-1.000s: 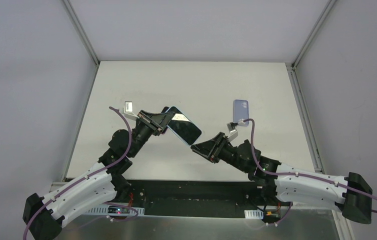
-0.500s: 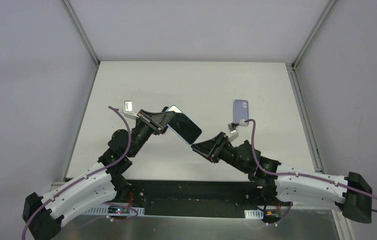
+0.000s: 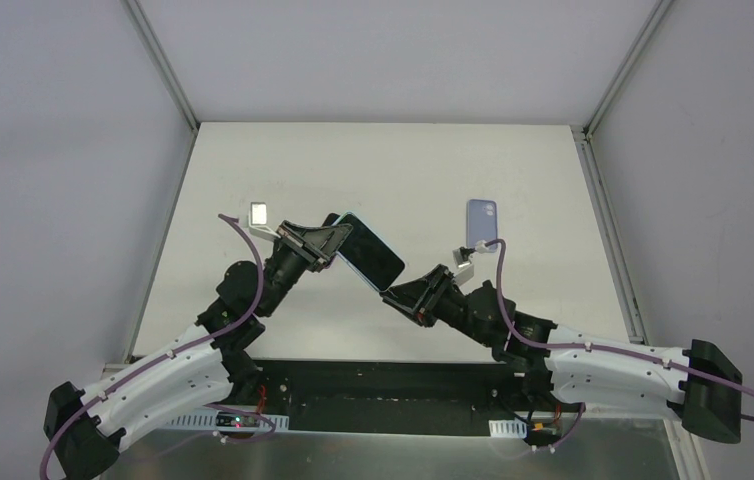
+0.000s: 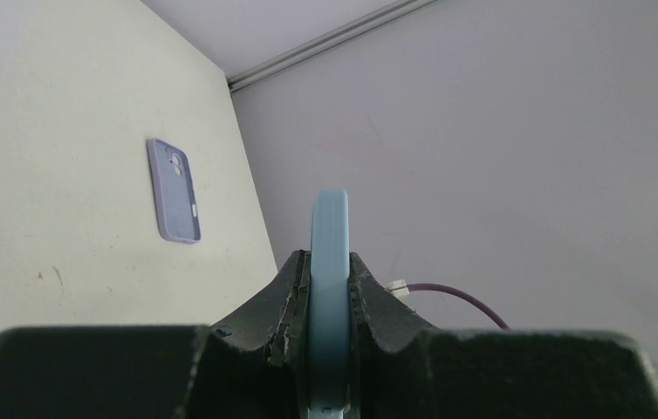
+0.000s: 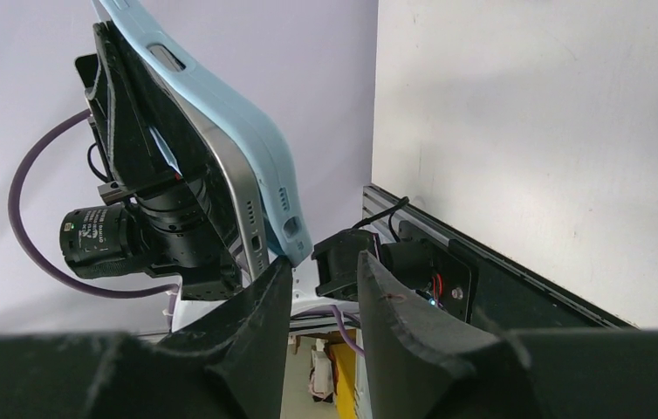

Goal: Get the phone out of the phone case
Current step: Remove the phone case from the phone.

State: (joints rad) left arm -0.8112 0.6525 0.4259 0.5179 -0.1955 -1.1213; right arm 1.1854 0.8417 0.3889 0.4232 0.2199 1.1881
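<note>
One phone (image 3: 373,258), rigid, slick and likely fragile, sits in a seemingly soft light-blue phone case (image 4: 329,253), clamped by the left tool (image 3: 336,241) above the tabletop (image 3: 403,170). The right tool (image 5: 321,281), part open and empty, is at its lower corner, probably where the case lip peels easiest; no writing is readable.

The cased phone (image 3: 371,252) sits between the left gripper (image 3: 336,239) and the right gripper (image 3: 391,293). A spare case (image 3: 482,221) lies on the table (image 3: 383,160) behind the right gripper.
</note>
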